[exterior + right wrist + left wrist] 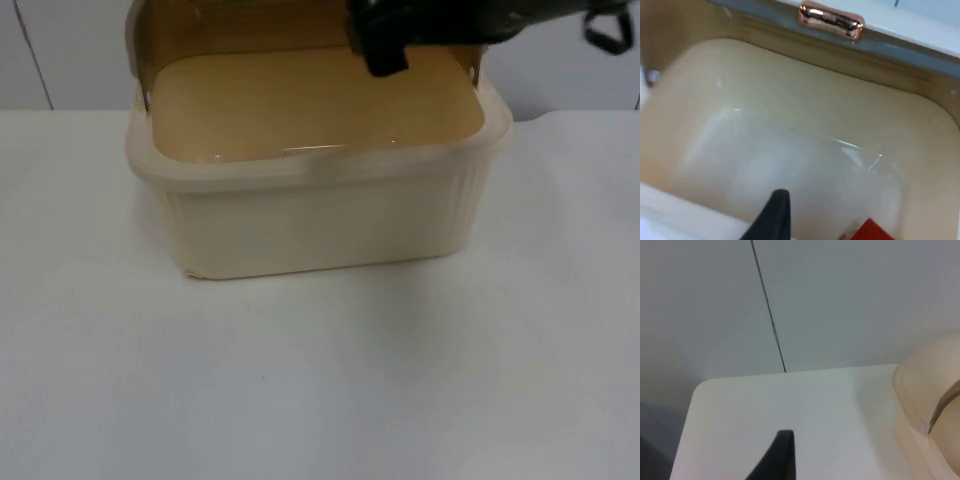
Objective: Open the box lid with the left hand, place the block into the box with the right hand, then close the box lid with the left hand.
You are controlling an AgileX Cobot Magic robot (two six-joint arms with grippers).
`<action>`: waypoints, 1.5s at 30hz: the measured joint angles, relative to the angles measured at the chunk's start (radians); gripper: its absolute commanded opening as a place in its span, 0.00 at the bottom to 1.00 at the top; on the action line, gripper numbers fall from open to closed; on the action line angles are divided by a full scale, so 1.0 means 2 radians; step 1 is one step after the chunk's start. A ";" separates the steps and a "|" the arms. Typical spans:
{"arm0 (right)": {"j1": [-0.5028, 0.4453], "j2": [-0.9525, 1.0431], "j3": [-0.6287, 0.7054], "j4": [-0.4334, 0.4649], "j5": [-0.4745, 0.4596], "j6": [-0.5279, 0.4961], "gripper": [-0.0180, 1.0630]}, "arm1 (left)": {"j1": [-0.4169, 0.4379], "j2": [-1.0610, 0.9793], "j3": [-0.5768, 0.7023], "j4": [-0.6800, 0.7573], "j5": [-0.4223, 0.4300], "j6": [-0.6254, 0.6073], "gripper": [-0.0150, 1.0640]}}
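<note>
Hovering over the open box (320, 200) at top centre of the top view, the right gripper (385, 45) had the red block (871, 231) at its jaws, box floor directly below; grip state could not be told. Lid (240, 25) stood raised behind. The left gripper (777, 460) waited beside the box, empty, whether its jaws were open or closed likewise unreadable.

cream box (320, 225), red block (872, 232) — white table (320, 400)

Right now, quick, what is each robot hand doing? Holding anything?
Left gripper: beside the box, above the table; holding nothing.
Right gripper: over the open box, red block beside it; cannot tell.
</note>
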 measured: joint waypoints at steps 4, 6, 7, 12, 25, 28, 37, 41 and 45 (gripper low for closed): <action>-0.008 -0.066 0.038 0.000 -0.021 -0.016 0.90 | 0.000 0.000 0.000 0.000 0.001 0.000 0.98; -0.022 -0.112 0.059 0.000 -0.032 -0.025 0.90 | 0.000 0.000 0.000 0.001 0.001 0.000 0.98; -0.033 -0.139 0.070 0.000 -0.037 -0.025 0.90 | 0.000 0.000 0.000 0.001 0.001 0.000 0.98; -0.083 -0.228 0.097 0.000 -0.092 -0.045 0.90 | 0.000 0.000 0.000 0.000 0.001 0.000 0.98; -0.204 -0.383 0.104 0.001 -0.156 -0.128 0.90 | 0.000 0.000 0.000 -0.003 0.000 0.000 0.98; -0.211 -0.396 0.106 0.001 -0.131 -0.112 0.90 | 0.000 0.000 0.000 -0.005 0.000 0.000 0.98; -0.199 -0.398 0.135 0.001 -0.009 -0.058 0.88 | 0.000 0.000 0.000 -0.013 -0.001 0.000 0.98; -0.167 -0.370 0.139 0.001 0.028 -0.047 0.88 | 0.000 0.000 0.000 -0.013 -0.001 0.000 0.98; -0.137 -0.339 0.139 0.001 0.001 -0.078 0.88 | 0.000 0.000 0.000 -0.013 -0.001 0.000 0.98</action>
